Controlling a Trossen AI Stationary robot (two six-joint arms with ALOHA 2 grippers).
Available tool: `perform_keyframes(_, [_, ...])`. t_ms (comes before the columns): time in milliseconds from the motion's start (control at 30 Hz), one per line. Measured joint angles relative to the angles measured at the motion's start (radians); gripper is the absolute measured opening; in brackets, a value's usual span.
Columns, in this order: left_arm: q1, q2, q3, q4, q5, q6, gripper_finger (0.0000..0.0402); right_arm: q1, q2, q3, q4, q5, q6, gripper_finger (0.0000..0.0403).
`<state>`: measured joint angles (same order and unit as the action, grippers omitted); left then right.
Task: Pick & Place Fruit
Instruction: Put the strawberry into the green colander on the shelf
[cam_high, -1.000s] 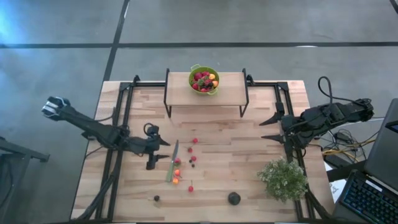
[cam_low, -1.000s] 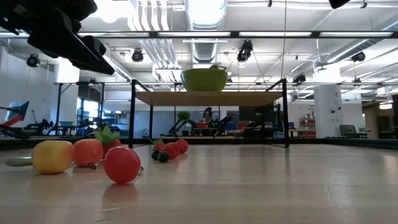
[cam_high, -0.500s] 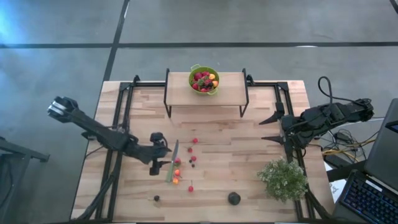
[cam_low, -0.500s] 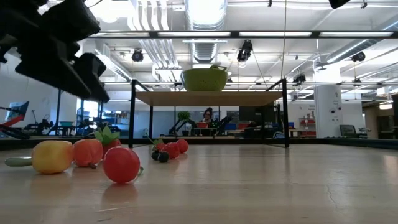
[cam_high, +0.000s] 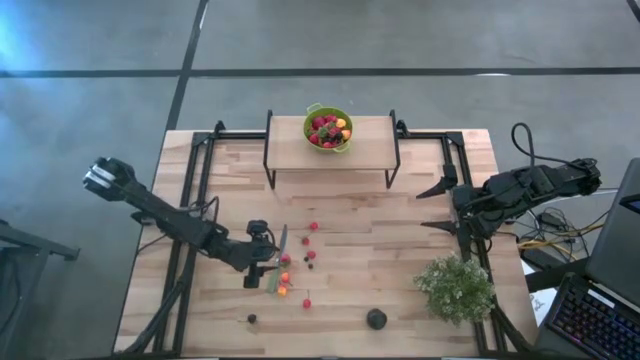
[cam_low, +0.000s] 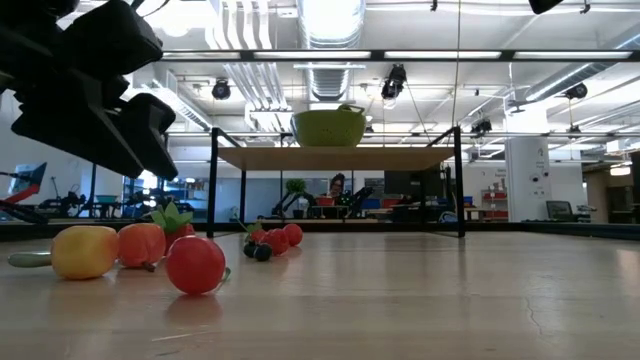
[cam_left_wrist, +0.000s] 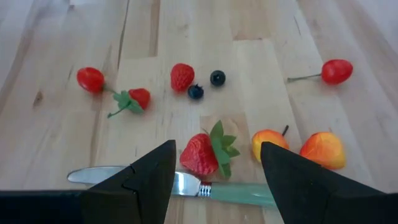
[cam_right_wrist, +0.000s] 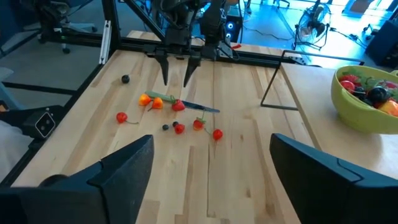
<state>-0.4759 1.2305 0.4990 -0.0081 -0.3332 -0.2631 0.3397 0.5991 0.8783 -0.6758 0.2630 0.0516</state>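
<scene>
Left gripper (cam_high: 268, 268): hung over the slim green-handled table knife (cam_high: 277, 260), its two dark fingers (cam_left_wrist: 149, 180) spread apart and holding nothing; seen from the wrist, a red strawberry with a green leafy cap (cam_left_wrist: 202, 154) lay against the knife, framed between those fingers.
Scattered fruit: small red berries (cam_high: 314, 227), two dark blueberries (cam_left_wrist: 217, 78) and two orange-yellow pieces (cam_left_wrist: 323, 149) lay loose on the pale wooden table (cam_high: 350, 300) around the knife; one red cherry on a stem (cam_high: 307, 302) sat a little nearer the front edge than the knife.
Dark fruit: a small black berry (cam_high: 251, 319) lay near the front edge, on the knife's left; a bigger dark round fruit (cam_high: 376, 319) sat well to the knife's right.
Bowl: a lime-green bowl (cam_high: 328, 129) filled with red, dark and yellow fruit stood on the black-framed wooden shelf (cam_high: 375, 145), behind the knife.
Plant: a bushy pale-green plant (cam_high: 456, 288) stood far to the knife's right.
Right gripper (cam_high: 437, 207): waited well to the knife's right, fingers wide apart and empty.
</scene>
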Motion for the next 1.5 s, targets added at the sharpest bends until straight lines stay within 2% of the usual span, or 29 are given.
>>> perform_keyframes(367, [-0.001,0.045,0.011,0.0,-0.001,-0.007,0.0241,0.0,0.0,0.0,0.0,0.0,0.0,0.0355])
perform_keyframes(567, [-0.001,0.063,0.015,0.037,-0.001,0.009,0.0241,0.0,0.0,0.0,0.0,0.0,0.0,0.0361])
perform_keyframes(1333, [-0.001,0.21,0.014,0.144,-0.006,0.002,0.024,0.0,-0.001,0.0,0.0,0.0,0.0,0.0291])
perform_keyframes(1500, [-0.001,0.239,0.014,0.177,-0.008,0.006,0.0218,0.0,-0.001,0.0,0.0,0.0,0.0,0.0277])
